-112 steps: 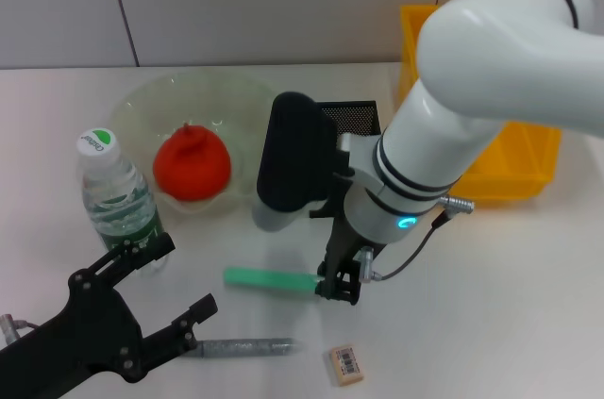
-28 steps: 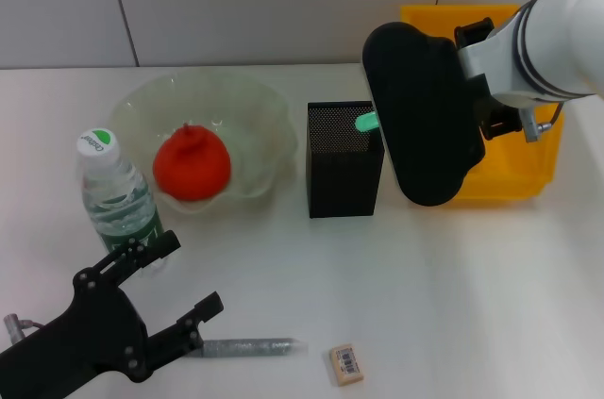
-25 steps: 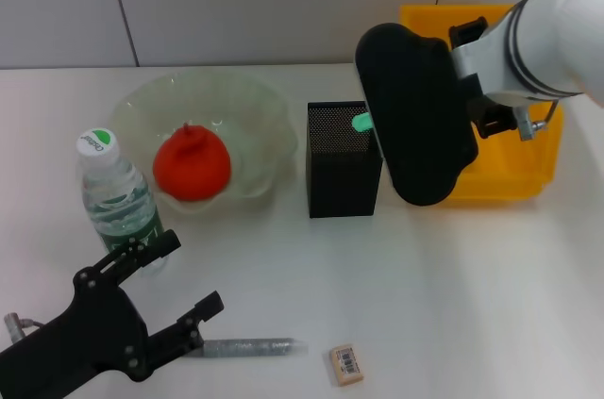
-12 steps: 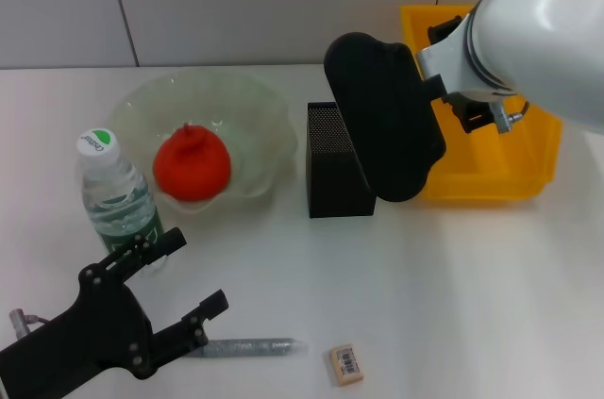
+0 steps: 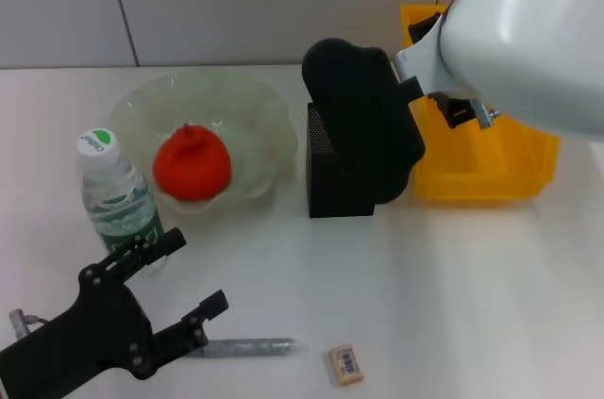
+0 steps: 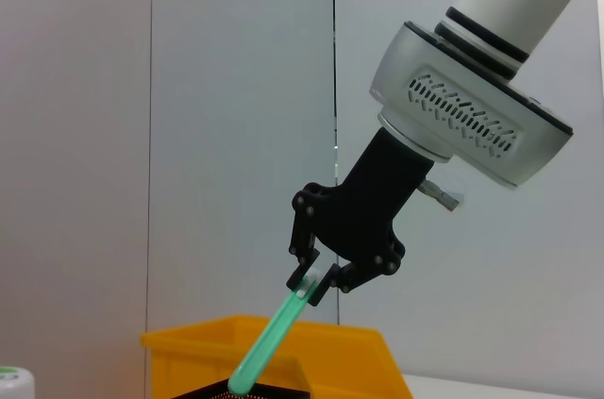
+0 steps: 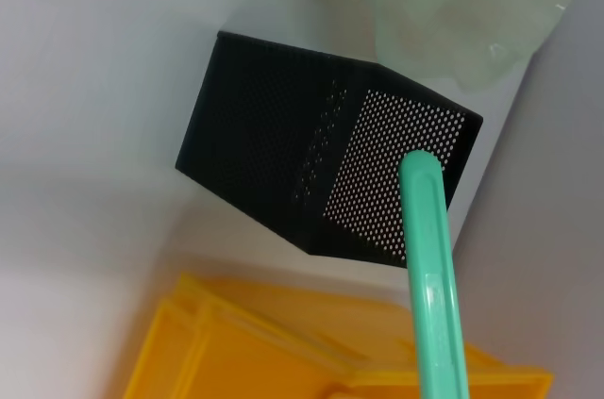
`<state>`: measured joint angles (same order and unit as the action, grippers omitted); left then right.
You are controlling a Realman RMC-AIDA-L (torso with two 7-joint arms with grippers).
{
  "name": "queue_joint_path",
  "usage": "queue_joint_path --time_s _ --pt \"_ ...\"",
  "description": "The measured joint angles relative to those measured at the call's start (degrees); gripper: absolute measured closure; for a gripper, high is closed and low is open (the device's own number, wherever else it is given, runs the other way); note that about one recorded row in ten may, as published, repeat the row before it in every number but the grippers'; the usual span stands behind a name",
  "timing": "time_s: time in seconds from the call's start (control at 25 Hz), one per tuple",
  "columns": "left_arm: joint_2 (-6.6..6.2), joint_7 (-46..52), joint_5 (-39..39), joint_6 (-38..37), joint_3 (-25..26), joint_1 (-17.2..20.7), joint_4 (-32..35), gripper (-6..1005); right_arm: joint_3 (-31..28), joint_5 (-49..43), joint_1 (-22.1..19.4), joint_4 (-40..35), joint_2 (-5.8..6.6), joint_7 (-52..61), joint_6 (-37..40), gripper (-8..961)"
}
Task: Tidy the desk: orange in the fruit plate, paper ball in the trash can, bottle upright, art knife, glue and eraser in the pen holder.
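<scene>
Right pincer [image 6: 316, 284] shifted left, over pen holder [image 5: 330, 173]

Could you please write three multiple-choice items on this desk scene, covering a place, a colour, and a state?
1. Where is the red-orange squat round orange?
A. in the pale-green glass fruit plate
B. in the yellow bin
C. on the bare table

2. What colour is the thin stick held by the right gripper?
A. red
B. green
C. black

3. How is the small clear plastic bottle?
A. lying down
B. upright
C. uncapped

Answers: 1 A, it sits inside the scalloped bowl. 2 B, the left wrist view shows it green. 3 B, it stands, white cap on top.
</scene>
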<state>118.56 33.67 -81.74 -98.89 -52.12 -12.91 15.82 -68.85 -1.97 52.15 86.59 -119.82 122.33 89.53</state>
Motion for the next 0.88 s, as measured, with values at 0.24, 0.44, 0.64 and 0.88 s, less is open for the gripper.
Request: queue_joint_path --time_s 0.24,0.44,0.64,0.88 --pt "0.0 0.0 0.0 -0.1 0.0 0.0 0.0 187 1.6 -0.2 0.4 -2.2 0.02 0.6 -0.3 799" --pt "0.0 0.1 0.0 -0.4 -0.1 -0.1 0.0 187 2.1 -0.2 0.5 -2.9 -0.02 0.7 -0.7 799" --pt "0.0 0.1 0.0 -1.2 -0.1 -0.1 0.0 187 2.5 -0.2 0.6 -2.9 -0.05 0.7 -0.9 799" --pt "0.0 0.1 0.0 -1.5 -0.1 -0.1 0.0 187 2.8 -0.1 1.2 -3.6 -0.06 1.5 -1.6 799"
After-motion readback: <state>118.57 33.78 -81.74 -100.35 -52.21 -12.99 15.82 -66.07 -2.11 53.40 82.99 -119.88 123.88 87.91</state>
